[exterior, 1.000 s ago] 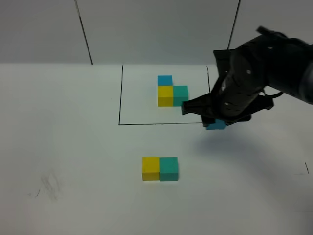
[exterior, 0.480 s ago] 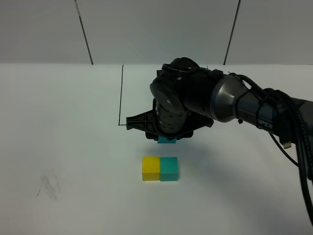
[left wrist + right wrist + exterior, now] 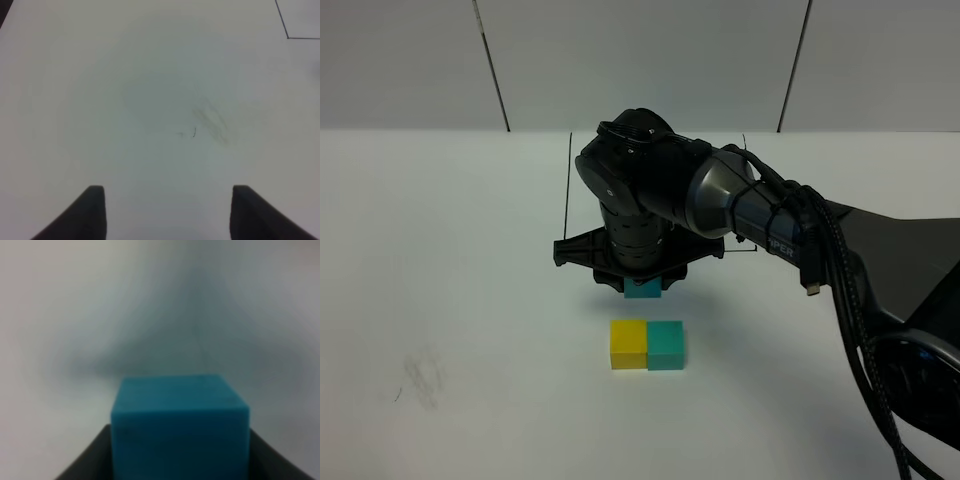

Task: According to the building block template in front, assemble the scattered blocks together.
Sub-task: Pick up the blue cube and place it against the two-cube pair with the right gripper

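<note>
My right gripper point(image 3: 642, 288) is shut on the sky blue cube point(image 3: 642, 290) and holds it just above the table, behind the yellow cube point(image 3: 628, 343) and the teal-green cube point(image 3: 666, 345), which sit side by side and touching. In the right wrist view the blue cube point(image 3: 179, 425) fills the space between the jaws. The right arm hides the template's cubes; only parts of its black drawn frame point(image 3: 567, 190) show. My left gripper point(image 3: 165, 210) is open and empty over bare table, out of the exterior high view.
The white table point(image 3: 440, 260) has a faint smudge point(image 3: 423, 378) at front left, also in the left wrist view point(image 3: 212, 120). A corner of the black frame point(image 3: 287, 30) shows in the left wrist view. A grey panelled wall point(image 3: 640, 60) stands behind the table.
My right arm has swung from the right side across to the middle, carrying the blue cube leftward and forward until it hangs just behind the yellow cube. It now hides the template.
</note>
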Available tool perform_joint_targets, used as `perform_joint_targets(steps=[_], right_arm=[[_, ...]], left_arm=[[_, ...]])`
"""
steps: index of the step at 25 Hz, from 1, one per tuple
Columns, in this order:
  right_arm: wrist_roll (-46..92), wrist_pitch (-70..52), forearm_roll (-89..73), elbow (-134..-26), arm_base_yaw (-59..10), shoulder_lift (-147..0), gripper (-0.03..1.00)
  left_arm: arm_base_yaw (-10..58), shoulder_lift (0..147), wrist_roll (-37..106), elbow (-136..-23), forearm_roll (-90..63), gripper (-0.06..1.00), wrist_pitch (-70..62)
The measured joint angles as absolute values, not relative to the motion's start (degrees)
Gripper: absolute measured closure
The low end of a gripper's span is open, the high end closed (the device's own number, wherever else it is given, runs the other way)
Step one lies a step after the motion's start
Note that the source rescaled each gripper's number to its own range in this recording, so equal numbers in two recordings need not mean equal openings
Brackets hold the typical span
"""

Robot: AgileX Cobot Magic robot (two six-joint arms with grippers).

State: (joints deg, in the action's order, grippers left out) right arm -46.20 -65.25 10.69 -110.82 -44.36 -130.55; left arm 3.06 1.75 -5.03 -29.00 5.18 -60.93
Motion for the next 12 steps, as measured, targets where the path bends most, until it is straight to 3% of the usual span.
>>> perform_joint_targets(steps=[12], right_arm=[[-48.6, -64.6, 10.7, -111.4, -45.5, -132.4, 0.96]], left_arm=[[3.1, 1.7, -5.0, -29.0, 5.2, 0.74, -60.9]])
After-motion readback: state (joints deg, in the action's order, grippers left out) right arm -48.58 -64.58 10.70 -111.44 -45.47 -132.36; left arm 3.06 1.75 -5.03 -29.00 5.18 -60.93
